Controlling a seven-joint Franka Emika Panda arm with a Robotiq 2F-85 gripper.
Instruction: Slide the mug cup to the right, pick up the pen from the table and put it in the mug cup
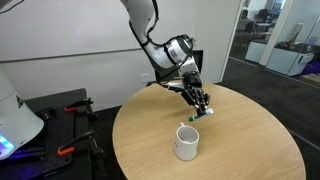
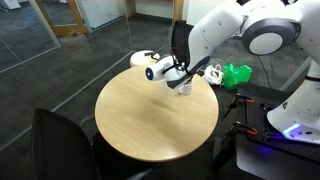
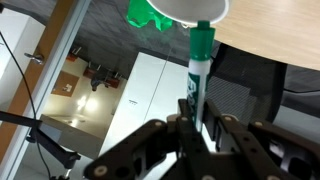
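Note:
My gripper [image 1: 203, 104] hangs over the round wood-grain table [image 1: 250, 140], shut on the pen [image 1: 207, 113]. It is tilted, and the pen points down toward the white mug cup [image 1: 187, 142], which stands upright just below and in front. In an exterior view the gripper [image 2: 178, 72] is right above the mug cup [image 2: 184, 87]. The wrist view stands upside down. There the pen [image 3: 200, 62], with a green end and a whitish printed barrel, runs from between the fingers of my gripper [image 3: 200, 125] up to the mug cup [image 3: 190, 8].
A black chair [image 2: 55, 140] stands at the table's near side and another chair [image 2: 180, 38] behind the arm. A green object [image 2: 237, 74] lies on the floor past the table's edge. Black equipment with red clamps [image 1: 60, 125] sits beside the table.

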